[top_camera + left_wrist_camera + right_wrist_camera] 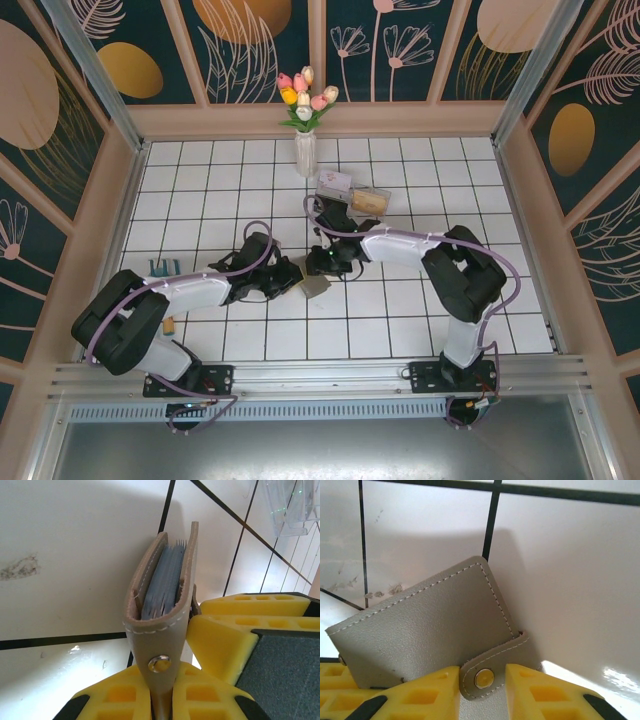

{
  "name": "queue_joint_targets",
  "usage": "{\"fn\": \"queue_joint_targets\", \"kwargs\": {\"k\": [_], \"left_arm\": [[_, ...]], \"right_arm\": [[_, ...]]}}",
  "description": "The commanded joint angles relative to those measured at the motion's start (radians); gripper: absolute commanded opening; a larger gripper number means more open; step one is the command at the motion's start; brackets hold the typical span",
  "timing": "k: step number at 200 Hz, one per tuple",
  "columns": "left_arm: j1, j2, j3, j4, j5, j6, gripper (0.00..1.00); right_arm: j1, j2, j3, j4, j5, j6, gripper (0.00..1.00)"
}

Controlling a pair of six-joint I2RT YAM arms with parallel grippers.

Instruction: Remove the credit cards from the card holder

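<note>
Pinching the closed card holder (161, 630) at the end away from its tab, the left gripper (160, 692) is pressed together. The holder stands on edge between both arms, its long axis pointing away. The left wrist view shows blue-grey credit cards (165, 580) edge-on. The right wrist view shows the holder's tilted flat face, with the right gripper (482, 682) straddling the tab; whether it grips I cannot tell.

We see a white vase (305, 152) of tulips (305, 95) at the far edge of the tiled table (200, 170), a clear plastic tray (384, 193) near its right, and a small blue object (163, 266) well off to its left, toward the near side.

Grey-tan card holder (425, 630) w/ white stitching
</note>
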Motion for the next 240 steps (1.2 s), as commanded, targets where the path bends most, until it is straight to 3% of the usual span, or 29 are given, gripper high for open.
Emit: {"fn": "queue_joint_targets", "kwargs": {"k": [1, 51, 94, 130, 145, 161, 182, 240], "left_arm": [[-0.004, -0.028, 0.017, -0.08, -0.038, 0.036, 0.0], [-0.004, -0.027, 0.027, -0.097, -0.046, 0.054, 0.0], [-0.004, -0.015, 0.051, -0.119, -0.049, 0.081, 0.0], [-0.003, -0.006, 0.062, -0.13, -0.046, 0.092, 0.0], [-0.004, -0.002, 0.067, -0.133, -0.043, 0.098, 0.0], [-0.004, 0.002, 0.071, -0.134, -0.042, 0.101, 0.0], [-0.003, 0.003, 0.069, -0.135, -0.046, 0.101, 0.0], [-0.004, 0.001, 0.064, -0.136, -0.049, 0.102, 0.0]], "right_arm": [[-0.029, 0.004, -0.007, -0.115, 0.226, 0.015, 0.3], [-0.063, -0.071, -0.036, -0.104, 0.256, 0.061, 0.28], [-0.063, -0.093, -0.035, -0.02, 0.097, 0.033, 0.32], [-0.056, -0.093, -0.039, 0.034, 0.005, 0.002, 0.44], [-0.045, -0.093, -0.035, 0.035, -0.006, -0.018, 0.55], [-0.039, -0.08, -0.027, 0.026, -0.004, -0.02, 0.58], [-0.039, -0.046, -0.005, -0.008, 0.014, -0.015, 0.56], [-0.033, 0.004, 0.032, -0.068, 0.042, -0.033, 0.36]]}}
